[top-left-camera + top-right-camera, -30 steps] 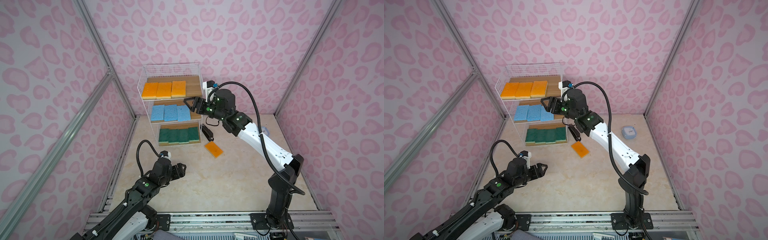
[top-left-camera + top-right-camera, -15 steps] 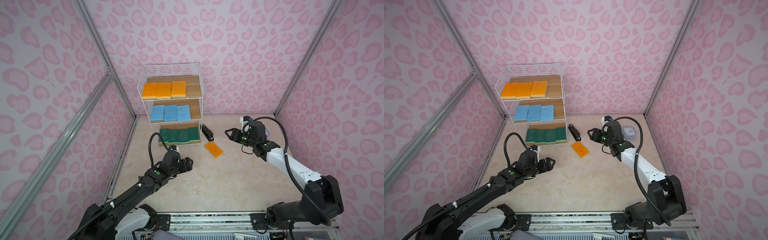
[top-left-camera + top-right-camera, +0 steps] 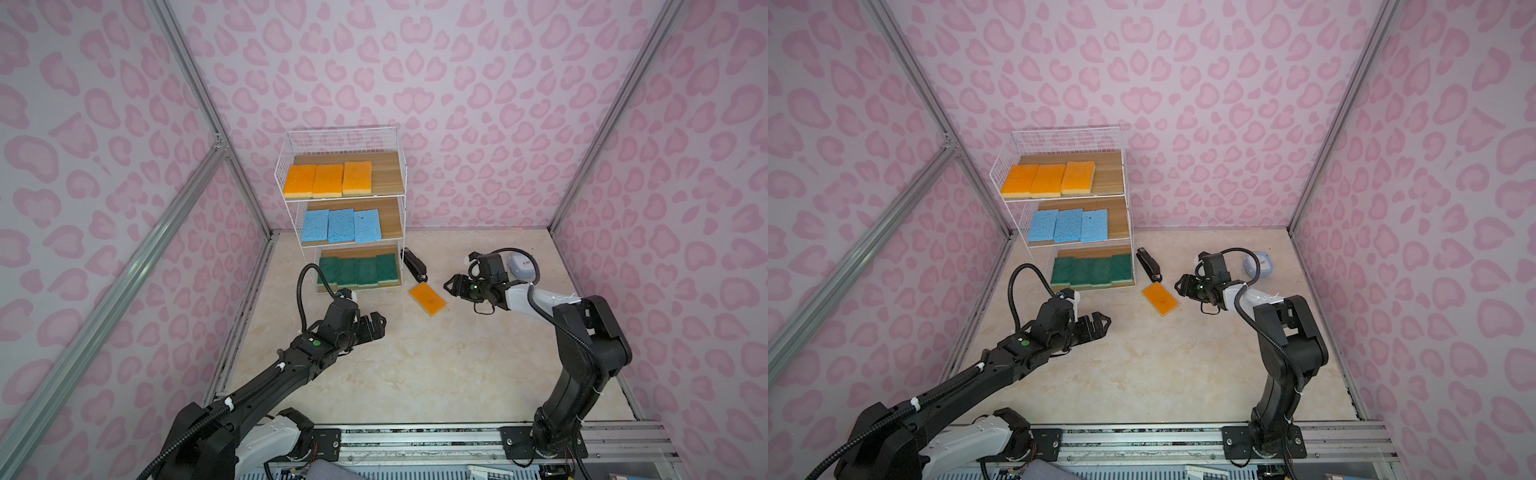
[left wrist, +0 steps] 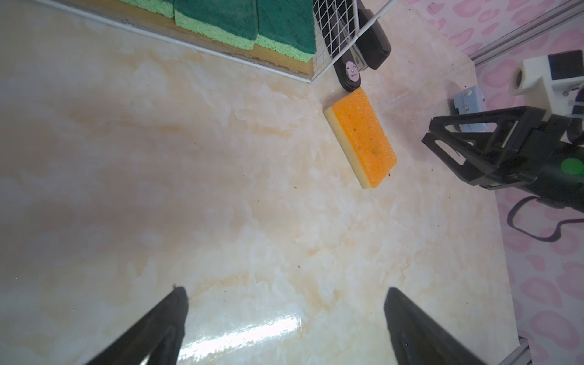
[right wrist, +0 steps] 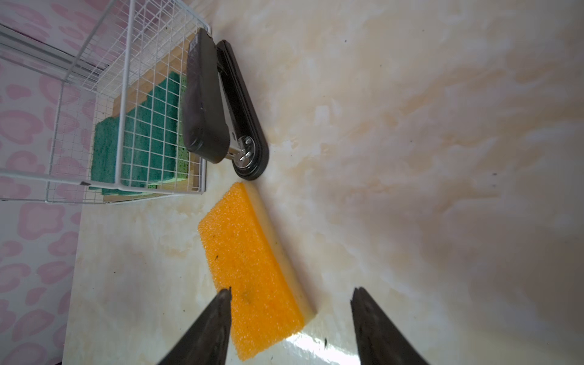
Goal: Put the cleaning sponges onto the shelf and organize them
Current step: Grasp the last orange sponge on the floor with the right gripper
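**Right gripper [image 3: 451, 286] open next to the last orange sponge, stapler close by**

Jaws parted, nothing clamped. I sit low, just right of centre in both top views, tips aimed at the loose orange sponge [image 3: 428, 299]. It lies flat on the table [image 3: 415, 374], orange side up, mid-frame, just right of the shelf [image 3: 386, 176] bottom front corner. The wrist view shows its near end partly between my fingertips [image 5: 221, 303] but off to one side. My left gripper [image 3: 376, 324] is also spread wide and empty, left of centre, well apart from the sponge.

All other sponges are shelved: orange row [image 3: 328, 179] on top, blue row [image 3: 340, 225] in the middle, green row [image 3: 357, 270] at the bottom.

Risks, as I judge them:
- Closing off-centre would catch only a corner. Soft foam would bend, twist or slip out on the lift.
- The sponge's far end is almost on the black stapler [image 3: 415, 268]; I cannot tell if they touch. A push could shove the stapler into the mesh.
- Both arms point at this spot, so they could clash.

Room:
- Bare board at the right end of the top tier, upper centre, fits one more.
- Wire side and front edge must be cleared there.
- The lower half of the table is open.
- The pale-blue case [image 3: 521, 266] sits behind my wrist.
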Tool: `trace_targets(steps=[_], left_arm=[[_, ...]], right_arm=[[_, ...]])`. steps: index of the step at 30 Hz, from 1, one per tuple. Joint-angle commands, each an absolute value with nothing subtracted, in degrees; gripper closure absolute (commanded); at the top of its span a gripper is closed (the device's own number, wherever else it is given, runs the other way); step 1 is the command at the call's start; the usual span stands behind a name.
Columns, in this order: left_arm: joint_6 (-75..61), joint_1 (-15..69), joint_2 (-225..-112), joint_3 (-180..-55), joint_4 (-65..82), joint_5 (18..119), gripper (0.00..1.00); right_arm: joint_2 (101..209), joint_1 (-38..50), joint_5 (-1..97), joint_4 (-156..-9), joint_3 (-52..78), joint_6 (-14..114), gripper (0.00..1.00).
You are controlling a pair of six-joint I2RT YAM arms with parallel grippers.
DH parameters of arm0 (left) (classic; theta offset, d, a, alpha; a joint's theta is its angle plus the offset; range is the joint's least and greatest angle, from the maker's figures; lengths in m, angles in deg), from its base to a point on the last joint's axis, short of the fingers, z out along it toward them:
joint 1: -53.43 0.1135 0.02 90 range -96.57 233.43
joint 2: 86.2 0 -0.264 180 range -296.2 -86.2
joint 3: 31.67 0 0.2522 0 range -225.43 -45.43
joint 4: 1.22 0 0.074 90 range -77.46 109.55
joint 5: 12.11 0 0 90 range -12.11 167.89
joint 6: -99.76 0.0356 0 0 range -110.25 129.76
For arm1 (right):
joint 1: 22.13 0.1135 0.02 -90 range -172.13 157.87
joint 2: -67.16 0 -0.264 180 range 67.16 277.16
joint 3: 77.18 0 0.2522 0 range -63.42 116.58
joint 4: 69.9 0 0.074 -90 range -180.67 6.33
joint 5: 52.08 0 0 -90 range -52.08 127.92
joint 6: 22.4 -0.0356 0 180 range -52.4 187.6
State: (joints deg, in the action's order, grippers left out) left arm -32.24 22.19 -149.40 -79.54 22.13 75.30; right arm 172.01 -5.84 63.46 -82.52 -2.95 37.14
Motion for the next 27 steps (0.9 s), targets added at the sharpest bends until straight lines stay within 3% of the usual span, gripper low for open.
trace_targets(steps=[1, 15, 21, 25, 27], left_arm=[[-31.9, 22.4, -150.1, -78.9, 22.1, 75.3, 0.02], [-24.6, 23.5, -161.3, -89.1, 19.8, 77.6, 0.03], [-23.7, 23.8, -161.4, -89.8, 19.6, 78.3, 0.03], [-22.8, 24.0, -162.0, -90.1, 18.0, 78.4, 0.03], [-21.8, 24.0, -163.5, -91.4, 16.8, 77.9, 0.03]], right_arm=[[175.2, -4.9, 65.0, -80.1, -1.6, 37.3, 0.38], [178.9, -2.3, 64.9, -77.2, -2.6, 34.8, 0.51], [179.3, -2.2, 65.1, -77.0, -2.4, 34.1, 0.68], [179.0, -2.1, 65.0, -76.6, -3.0, 33.5, 0.89], [178.3, -2.1, 64.8, -76.5, -3.5, 33.3, 0.94]])
